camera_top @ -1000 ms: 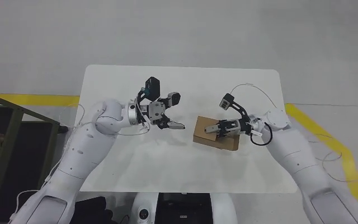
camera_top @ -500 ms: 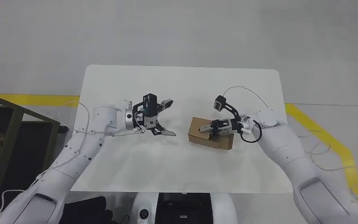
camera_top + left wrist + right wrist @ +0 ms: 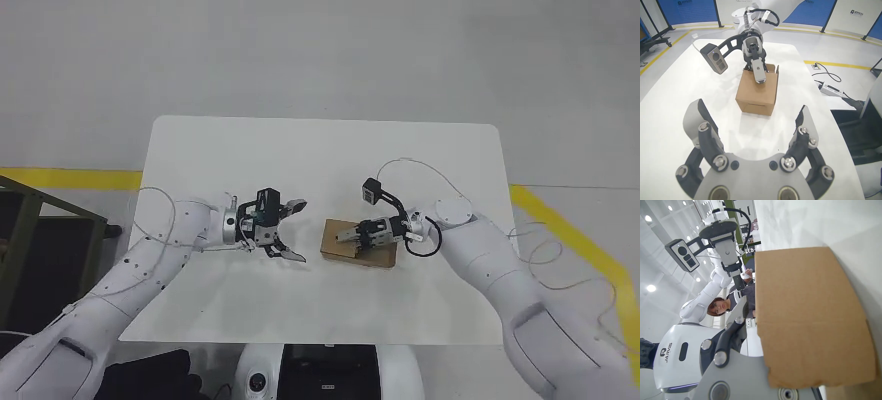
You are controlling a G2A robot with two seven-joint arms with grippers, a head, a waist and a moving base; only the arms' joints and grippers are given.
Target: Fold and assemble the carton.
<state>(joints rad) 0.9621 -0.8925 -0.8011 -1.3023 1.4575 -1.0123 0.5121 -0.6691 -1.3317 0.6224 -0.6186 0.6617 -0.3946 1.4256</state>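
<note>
Cardboard carton (image 3: 362,248) lies on the white table (image 3: 420,150) in the top view, with the right gripper (image 3: 345,236) laid over its top panel. The left gripper (image 3: 297,232) hangs just beside the carton's end and apart from it. Its jaws are spread wide and aimed at the box. The carton sits straight ahead of that opening, beyond the fingertips and not between them.

In the left wrist view, the left gripper (image 3: 751,104) holds its two fingers (image 3: 696,117) far apart, with bare table between them. Ahead of the tips stands the carton (image 3: 757,91), a brown box whose closed end, marked by a thin slit, faces the jaws. The right gripper (image 3: 760,80) meets it from the far side. One finger (image 3: 759,73) lies flat on the top panel, its tip pointing back toward the left jaws. A flap (image 3: 776,69) stands open at the box's far end, beside that finger's base.

In the right wrist view, a carton (image 3: 810,313) panel runs along the inner side of the one finger (image 3: 733,332) that shows, and the cardboard hides its partner. The right jaws are opening slightly around this panel.
</note>
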